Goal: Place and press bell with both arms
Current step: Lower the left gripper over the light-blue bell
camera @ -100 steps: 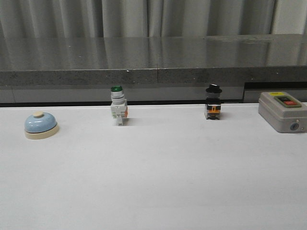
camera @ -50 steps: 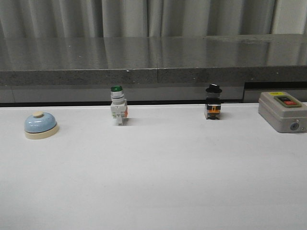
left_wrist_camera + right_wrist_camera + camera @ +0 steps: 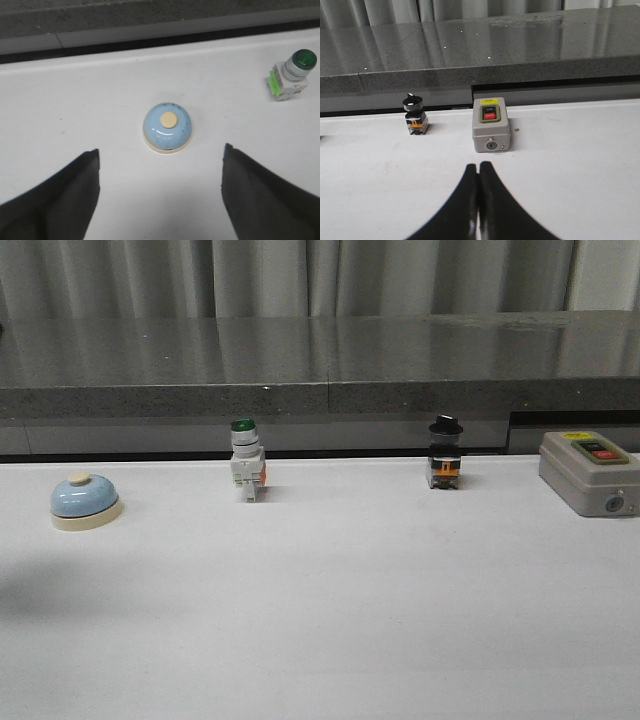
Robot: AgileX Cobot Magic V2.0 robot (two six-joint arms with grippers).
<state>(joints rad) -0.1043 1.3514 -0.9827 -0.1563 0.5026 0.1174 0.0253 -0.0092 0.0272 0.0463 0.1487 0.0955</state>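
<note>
Bell (image 3: 85, 502) time is close, because something has just changed. A soft dark shadow now lies on the white table (image 3: 330, 620) at the near left, and it was not there a moment before. That is probably the left arm coming in above, though the arm itself does not show in the front view. The bell has not moved. It sits flat on the table at the far left, well apart from the other things.

From the left wrist view, the left gripper (image 3: 160, 195) is still short of the bell with its two black fingers spread wide, touching nothing. So the grab looks like the next step, and it has not started yet.

The right gripper (image 3: 478, 200) has its fingers pressed together with nothing in them. It is well back from the grey box (image 3: 491, 131).

Now the counting:
- one bell, light blue with a cream button on top
- one white switch with a green cap (image 3: 246, 472)
- one small switch with a black knob (image 3: 445, 465)
- one grey box with a red button
- two grippers
</note>
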